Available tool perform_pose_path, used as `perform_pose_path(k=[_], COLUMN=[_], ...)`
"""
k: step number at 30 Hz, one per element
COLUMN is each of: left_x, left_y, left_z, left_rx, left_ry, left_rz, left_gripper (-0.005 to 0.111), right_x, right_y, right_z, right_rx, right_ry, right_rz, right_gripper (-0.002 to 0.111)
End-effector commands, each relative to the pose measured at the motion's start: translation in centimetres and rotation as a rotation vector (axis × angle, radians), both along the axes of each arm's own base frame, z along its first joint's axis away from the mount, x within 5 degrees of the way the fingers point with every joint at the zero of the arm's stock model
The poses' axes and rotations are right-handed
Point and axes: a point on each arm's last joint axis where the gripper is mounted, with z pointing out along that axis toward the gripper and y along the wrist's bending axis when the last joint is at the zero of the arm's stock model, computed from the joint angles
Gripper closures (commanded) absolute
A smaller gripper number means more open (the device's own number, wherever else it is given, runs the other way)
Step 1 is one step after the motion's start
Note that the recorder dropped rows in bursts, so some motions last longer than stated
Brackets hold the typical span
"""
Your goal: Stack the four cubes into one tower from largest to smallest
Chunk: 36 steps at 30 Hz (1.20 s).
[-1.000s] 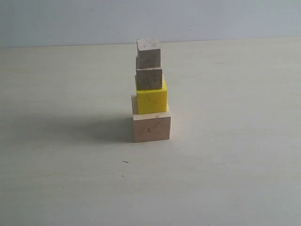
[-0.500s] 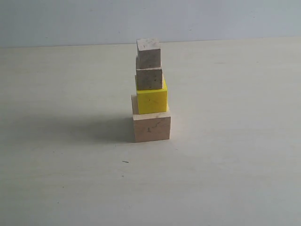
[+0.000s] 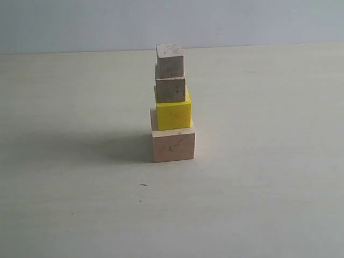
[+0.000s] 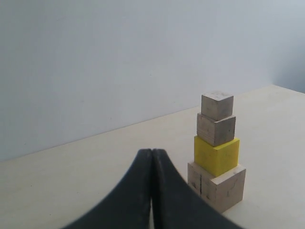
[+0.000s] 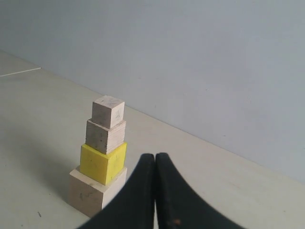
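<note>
One tower stands mid-table in the exterior view: the large pale wooden cube [image 3: 173,145] at the bottom, the yellow cube [image 3: 173,114] on it, a small wooden cube [image 3: 171,89] above, the tiniest wooden cube [image 3: 170,60] on top. No gripper appears in that view. In the left wrist view my left gripper [image 4: 152,153] is shut on nothing, back from the tower, whose yellow cube [image 4: 217,154] shows beyond it. In the right wrist view my right gripper [image 5: 155,157] is shut and empty too, apart from the tower's yellow cube [image 5: 102,163].
The pale table [image 3: 258,193] stretches all round the tower, with a plain grey wall [image 3: 80,24] behind it. A tiny dark speck [image 3: 143,185] lies in front of the tower. The tower's shadow falls to its left.
</note>
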Motion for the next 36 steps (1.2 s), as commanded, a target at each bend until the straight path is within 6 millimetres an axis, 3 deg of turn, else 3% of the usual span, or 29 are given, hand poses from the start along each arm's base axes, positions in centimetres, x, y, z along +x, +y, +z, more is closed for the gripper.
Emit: perform_pose_path(k=[1,13,18,26,29,36], left_x=[-0.1,0.0,1.1,2.2,2.6,2.8], left_y=[0.0,0.1,0.2,0.9,1.2,1.5], left_z=[0.1,0.1,-1.7,-5.0,-6.6,-7.5], left_rx=[-0.021,-0.015,-0.109,-0.128,-0.125,-0.118], left_ry=[-0.014,-0.019,-0.015,-0.118,-0.076,-0.053], left_rz=[0.004,0.008,0.067,0.198,0.275,0.338], left_gripper=[0.106,0.106,0.106,0.106,0.106,0.106], right_x=[0.0,0.0,0.0,0.0,0.0,0.0], right_y=[0.0,0.0,0.0,0.0,0.0,0.0], right_z=[0.1,0.1,0.1,0.1,0.1,0.1], right_rx=[0.009,0.009,0.009,0.009,0.009,0.009], right_ry=[-0.013,-0.013,-0.013,-0.013,-0.013,-0.013], right_rz=[0.001,0.001,0.001,0.001,0.001,0.001], right_gripper=[0.108,0.108,0.108,0.108,0.108,0.108])
